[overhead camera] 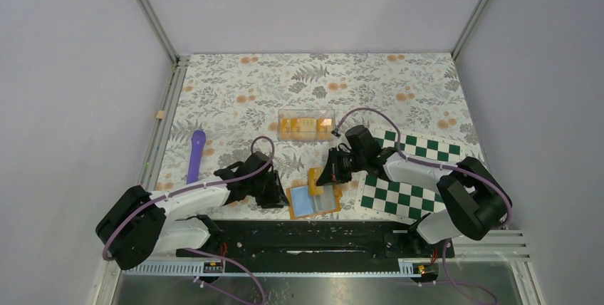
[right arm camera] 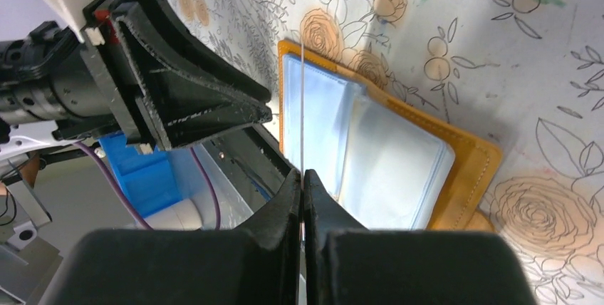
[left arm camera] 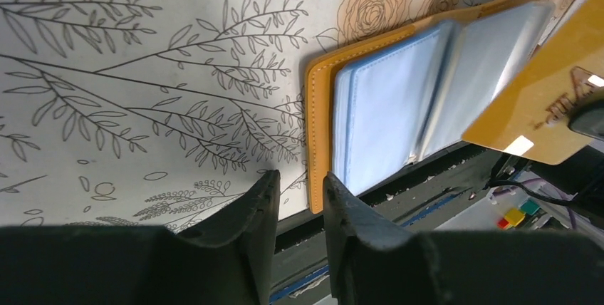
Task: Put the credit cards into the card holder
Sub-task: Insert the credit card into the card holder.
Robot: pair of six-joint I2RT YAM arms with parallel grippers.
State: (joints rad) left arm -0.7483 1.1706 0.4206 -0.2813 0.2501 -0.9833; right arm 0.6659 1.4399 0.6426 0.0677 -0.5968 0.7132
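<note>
The card holder (overhead camera: 311, 202), an orange wallet, lies open near the table's front edge with its light-blue pockets up. My right gripper (overhead camera: 330, 174) is shut on an orange-yellow credit card (overhead camera: 315, 179) and holds it tilted over the wallet. In the right wrist view the card (right arm camera: 302, 105) shows edge-on between the shut fingers (right arm camera: 285, 198), above the wallet (right arm camera: 399, 162). My left gripper (left arm camera: 299, 184) has a narrow gap between its jaws and nothing in it, at the wallet's left edge (left arm camera: 319, 120). The held card (left arm camera: 541, 91) hangs over the wallet's right half. More cards (overhead camera: 298, 127) lie in a clear box.
The clear plastic box (overhead camera: 306, 114) stands behind the wallet. A green-and-white chequered board (overhead camera: 399, 194) lies at the right under the right arm. A purple tool (overhead camera: 195, 154) lies at the left. The black base rail (overhead camera: 306, 237) runs along the near edge.
</note>
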